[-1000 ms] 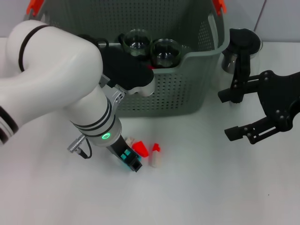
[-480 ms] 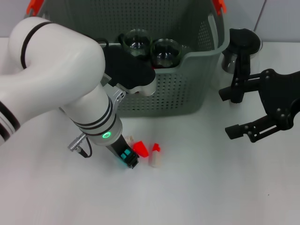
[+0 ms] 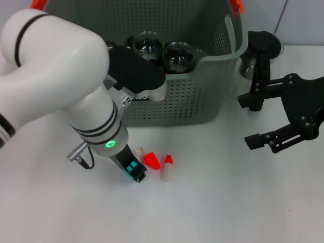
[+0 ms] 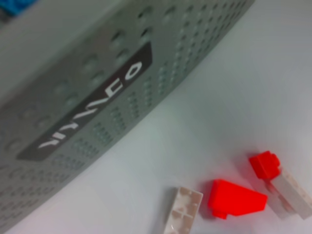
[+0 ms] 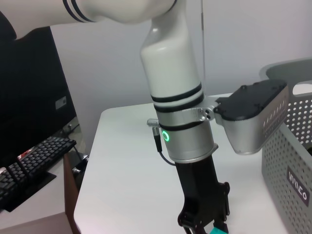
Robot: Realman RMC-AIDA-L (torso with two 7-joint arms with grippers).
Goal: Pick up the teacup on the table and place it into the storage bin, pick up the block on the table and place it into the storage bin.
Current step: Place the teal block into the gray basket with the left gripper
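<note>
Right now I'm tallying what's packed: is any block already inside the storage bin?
No, the red block and its neighbours lie on the table, outside the storage bin.

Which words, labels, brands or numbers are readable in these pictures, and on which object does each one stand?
"...CO": white letters on the black label on the storage bin wall; only these last two letters read surely, the slanted strokes before them do not.
Same label in the right wrist view: too small to read.
Keyboard keys: too small to read.
White sticker on the black panel: too small to read.
</note>
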